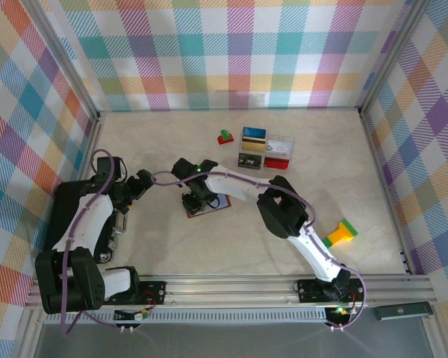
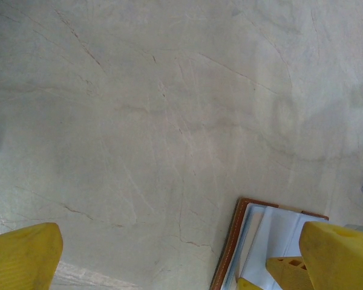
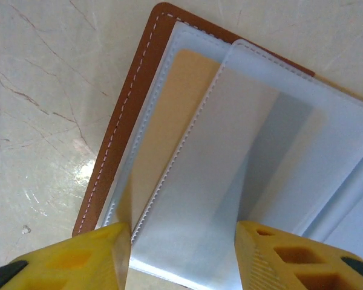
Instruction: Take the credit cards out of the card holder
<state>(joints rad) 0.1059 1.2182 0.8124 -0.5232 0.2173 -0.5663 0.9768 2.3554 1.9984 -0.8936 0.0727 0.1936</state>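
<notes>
While the card holder (image 3: 128, 103) is lying open and flat on the table (image 3: 36, 90), the right gripper (image 3: 181, 244) is hanging directly over it, pointing down at its clear pockets. Its fingers (image 3: 94, 257) are standing partly apart, one on each side of a translucent sleeve (image 3: 230, 157). The sleeve's stitched edge is lying just beside the finger nearer the brown border, and the other finger is sitting over the next pocket. No clamping is showing, and nothing is being lifted.

A credit card (image 3: 169, 103) is showing yellow through the pocket just ahead of the fingertips, inside the holder. This straddling stance is probably serving to catch a sleeve or card edge, since a thin flat card is offering little to pinch from above.

The left gripper (image 2: 181, 263) is hovering fully open and empty over bare table. The holder's brown corner is lying just inside one finger (image 2: 342, 254), so this gripper is likely standing by to pin the holder down.
</notes>
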